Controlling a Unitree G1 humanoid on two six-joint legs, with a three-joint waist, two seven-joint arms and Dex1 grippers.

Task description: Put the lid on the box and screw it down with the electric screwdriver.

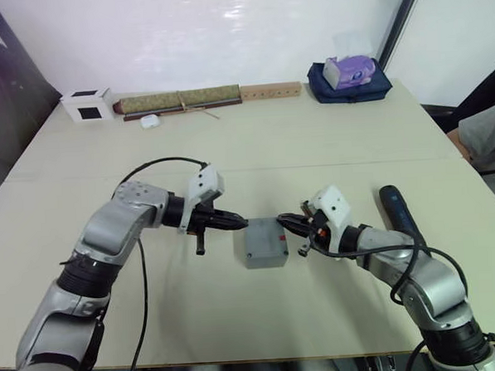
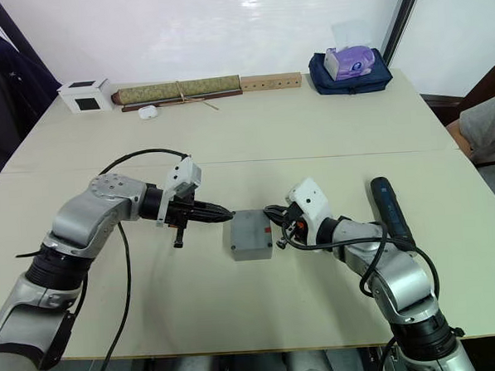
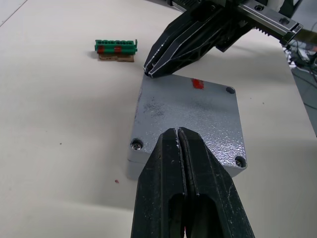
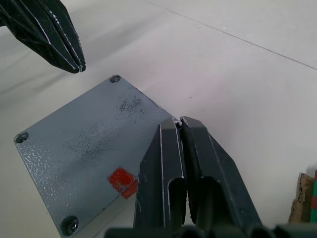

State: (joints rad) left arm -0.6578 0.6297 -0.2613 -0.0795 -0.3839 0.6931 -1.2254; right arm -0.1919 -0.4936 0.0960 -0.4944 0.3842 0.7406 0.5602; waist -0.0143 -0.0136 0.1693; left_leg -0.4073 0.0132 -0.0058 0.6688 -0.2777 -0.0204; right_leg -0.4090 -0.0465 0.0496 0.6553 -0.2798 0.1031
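The box (image 1: 263,244) sits near the front middle of the pale table (image 1: 253,135), with the lid (image 3: 190,116) already lying flat on top of it, red mark up and screw heads showing at its corners. The left gripper (image 1: 239,224) comes in from the robot's left with its two black fingers pressed together and empty, their tips at the box's left edge, over the lid. The right gripper (image 1: 283,223) reaches in from the opposite side, fingers nearly shut on a small screw, tips at the lid's right edge beside the red mark. Just right of the right forearm, the electric screwdriver (image 1: 398,212) lies on the table, apart from both grippers. A small green terminal strip (image 3: 116,48) rests on the tabletop close to the box. Along the far edge stand a white cube with a black face (image 1: 87,105), a long olive roll (image 1: 177,100), a wooden bar (image 1: 271,90) and a dark blue bag (image 1: 350,84) carrying a purple tissue pack (image 1: 349,69).
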